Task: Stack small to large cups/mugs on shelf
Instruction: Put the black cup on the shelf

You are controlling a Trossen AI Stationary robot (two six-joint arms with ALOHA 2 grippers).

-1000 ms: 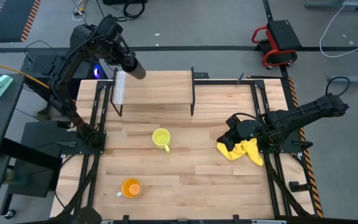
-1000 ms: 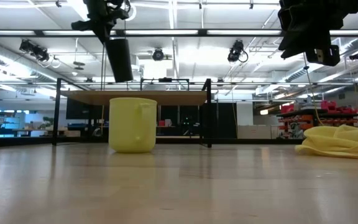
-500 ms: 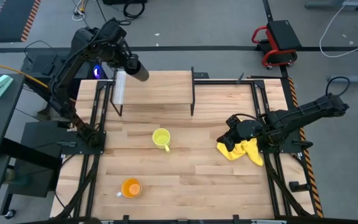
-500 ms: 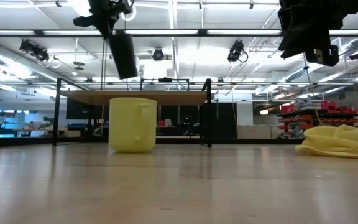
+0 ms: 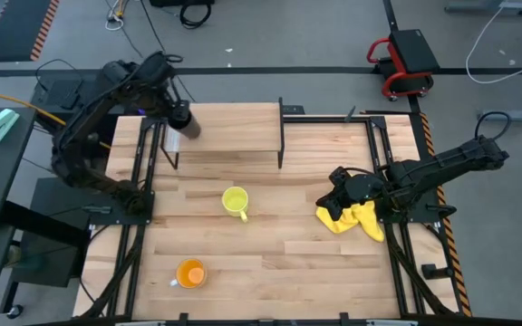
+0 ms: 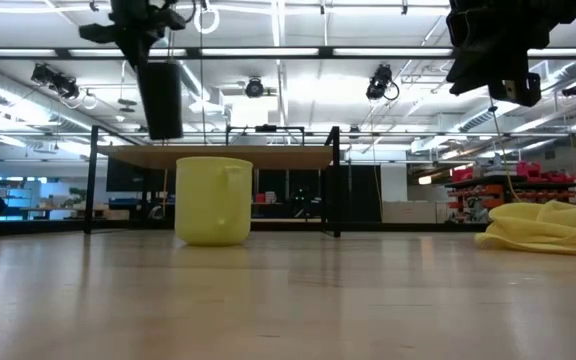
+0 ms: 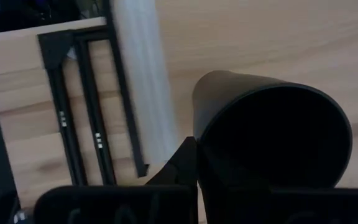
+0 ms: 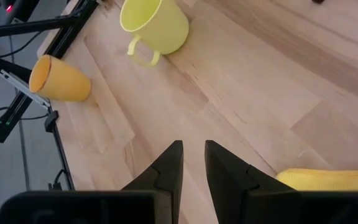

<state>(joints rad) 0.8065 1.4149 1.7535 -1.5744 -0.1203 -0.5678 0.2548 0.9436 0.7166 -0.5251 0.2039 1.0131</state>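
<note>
- my left gripper [image 5: 179, 116] grasps the black cup [image 6: 161, 100], upright in the air above the shelf's [image 5: 234, 127] left end.
- my right gripper [image 8: 192, 163], fingers nearly closed and empty, waits over the yellow cloth [image 5: 356, 220].
- yellow-green mug [image 5: 235, 201] and orange cup [image 5: 191, 273] sit on the table.

we see even, bright overhead light on the surface [image 5: 270, 254]; ceiling strips glare in the low view; the black cup [image 7: 272, 143] looks soft close up.
</note>
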